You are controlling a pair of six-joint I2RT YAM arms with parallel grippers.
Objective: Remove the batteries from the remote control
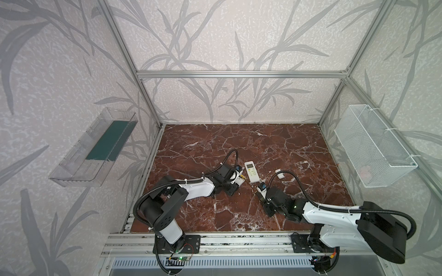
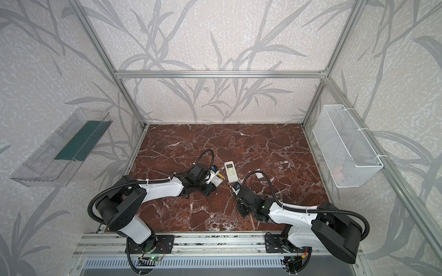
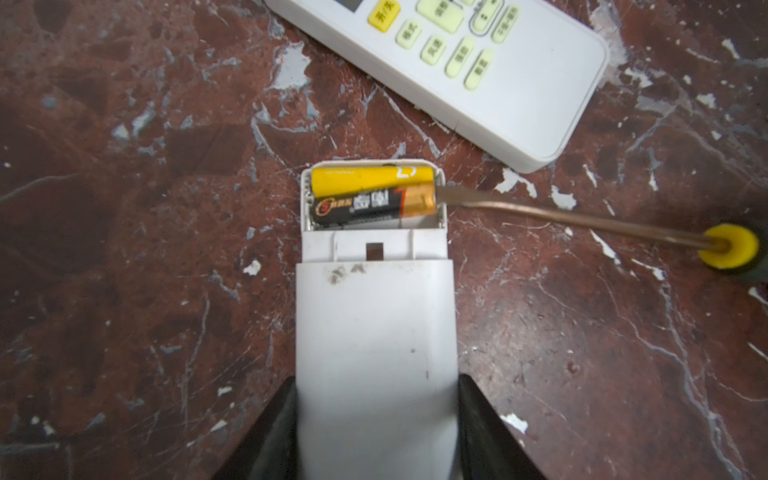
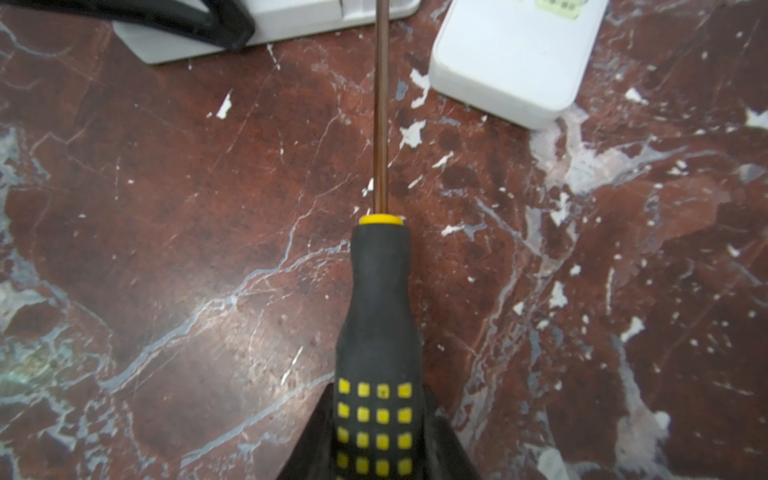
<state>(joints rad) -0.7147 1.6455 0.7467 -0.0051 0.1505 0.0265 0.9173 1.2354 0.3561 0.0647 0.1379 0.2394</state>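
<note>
Left tool is shown clamped around a white remote control, back up, cover off. Inside its open bay a yellow battery and a black-and-orange battery are seated side by side. A screwdriver, gripped by the right tool, is set at the black cell's end. Neither has been extracted.

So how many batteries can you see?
2. The yellow battery and the black-and-orange battery lie side by side in the open compartment of the remote that the left gripper holds. More may be hidden.
</note>
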